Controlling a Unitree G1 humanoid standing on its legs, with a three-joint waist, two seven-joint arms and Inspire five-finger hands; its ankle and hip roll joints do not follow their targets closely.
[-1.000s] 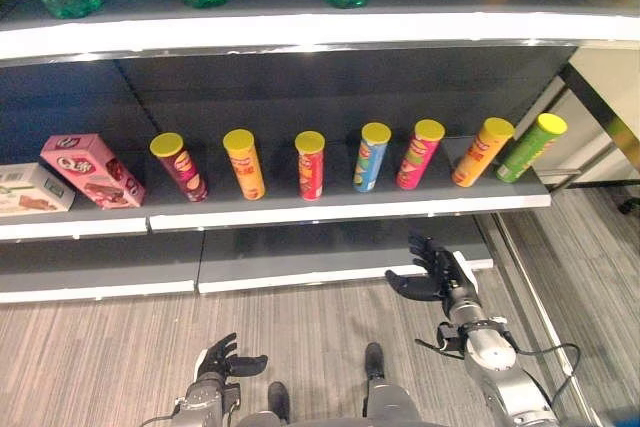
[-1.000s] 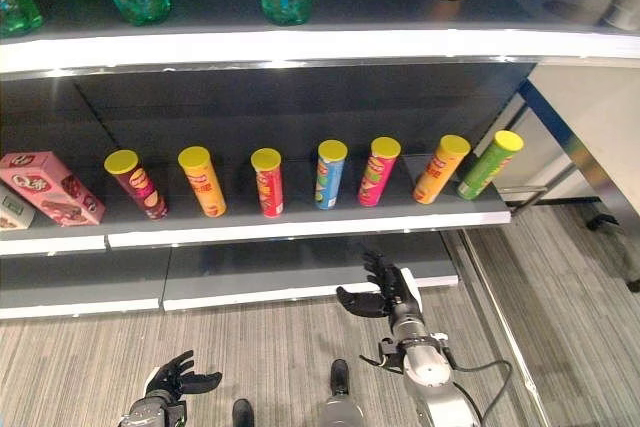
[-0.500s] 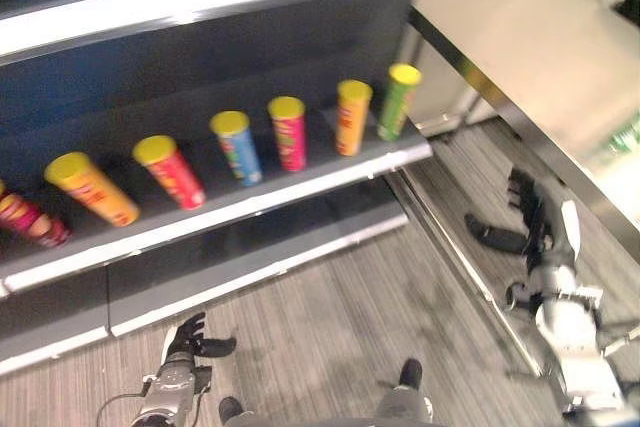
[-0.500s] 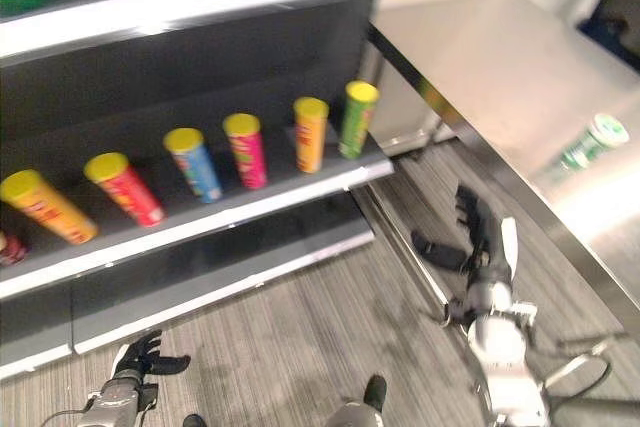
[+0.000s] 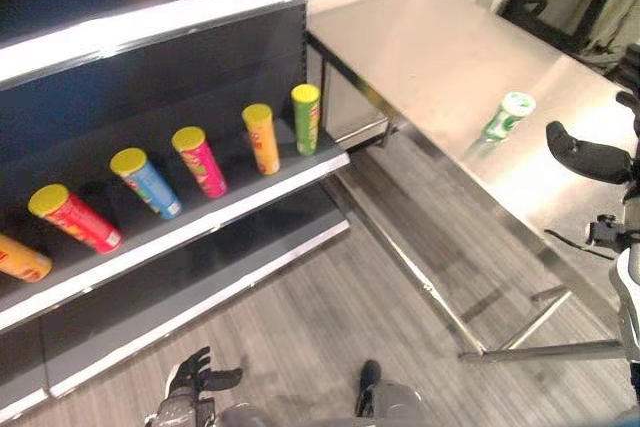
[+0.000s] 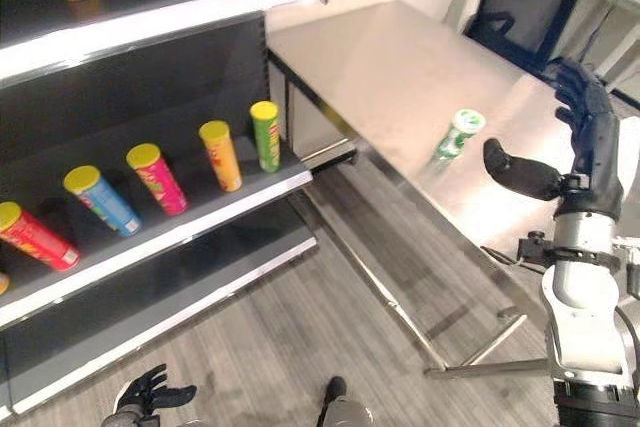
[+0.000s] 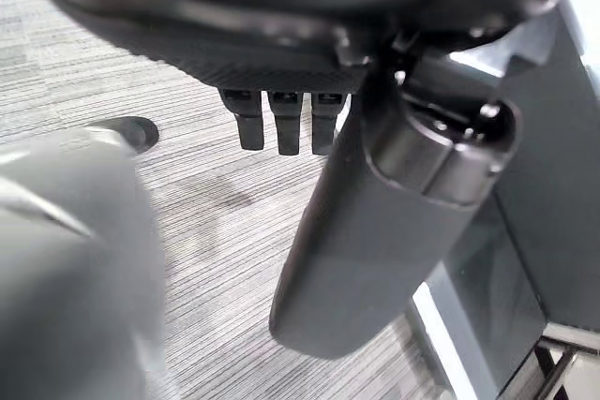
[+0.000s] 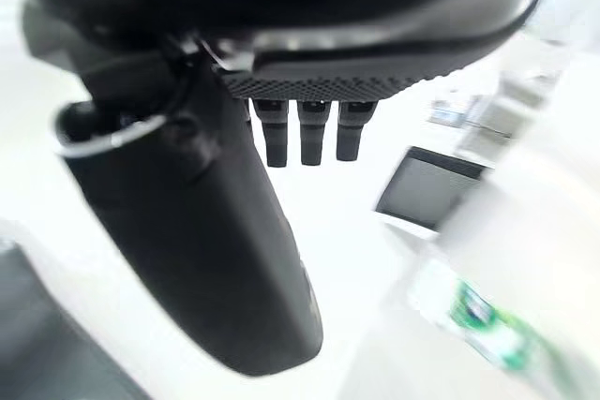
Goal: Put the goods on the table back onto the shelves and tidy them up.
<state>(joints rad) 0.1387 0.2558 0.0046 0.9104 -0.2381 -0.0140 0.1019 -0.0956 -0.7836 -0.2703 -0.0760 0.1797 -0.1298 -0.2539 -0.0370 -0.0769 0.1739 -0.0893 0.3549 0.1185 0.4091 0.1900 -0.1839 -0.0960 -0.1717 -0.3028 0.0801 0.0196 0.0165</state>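
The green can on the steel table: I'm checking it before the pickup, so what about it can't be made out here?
- green can: too small in the eye views to read its label or tell whether it is sealed.
- In the right wrist view it is blurred and partly cut by the edge.
- Its far side faces away from the right hand, which is open and apart from it.

The right arm comes up from the lower right, forearm nearly upright, wrist raised high. Its right hand (image 6: 585,142) is open and empty: fingers straight and pointing up, thumb stretched out sideways toward the robot's left. In the right wrist view the thumb (image 8: 202,250) stands well apart from the row of fingers (image 8: 302,142). The left hand (image 5: 195,379) hangs low at the lower left, fingers relaxed and spread, thumb out to the side, holding nothing.
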